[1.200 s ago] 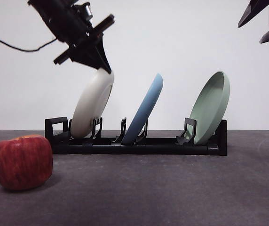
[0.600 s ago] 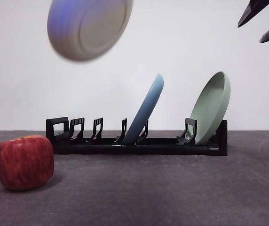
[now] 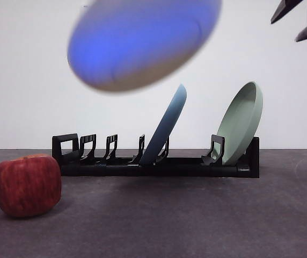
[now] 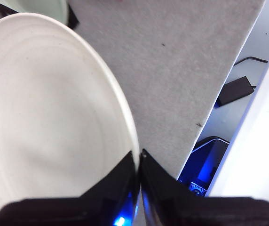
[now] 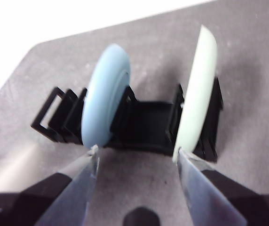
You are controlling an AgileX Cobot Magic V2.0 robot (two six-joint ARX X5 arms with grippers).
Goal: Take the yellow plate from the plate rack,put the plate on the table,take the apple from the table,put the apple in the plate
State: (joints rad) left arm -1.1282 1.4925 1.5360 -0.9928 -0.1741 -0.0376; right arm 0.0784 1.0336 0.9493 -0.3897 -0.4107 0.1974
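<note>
The yellow plate [image 3: 143, 43] hangs high in the air above the plate rack [image 3: 159, 161], blurred and nearly flat, its underside tinted blue. My left gripper [image 4: 138, 162] is shut on its rim; the plate [image 4: 50, 122] fills much of the left wrist view over the grey table [image 4: 181, 70]. The red apple [image 3: 27, 184] sits on the table [image 3: 196, 220] at the front left. My right gripper [image 5: 137, 155] is open and empty, high above the rack [image 5: 148, 122]; it shows as black tips [image 3: 298, 21] at the top right corner.
A light blue plate [image 3: 167, 126] and a pale green plate [image 3: 242, 121] stand tilted in the rack; both show in the right wrist view, blue [image 5: 104, 94] and green [image 5: 198, 89]. The table's edge [image 4: 228, 80] shows in the left wrist view.
The yellow plate has been lifted out of the rack's left slots, has moved right and nearer the camera, and has tipped from upright toward flat. The right arm has stayed put.
</note>
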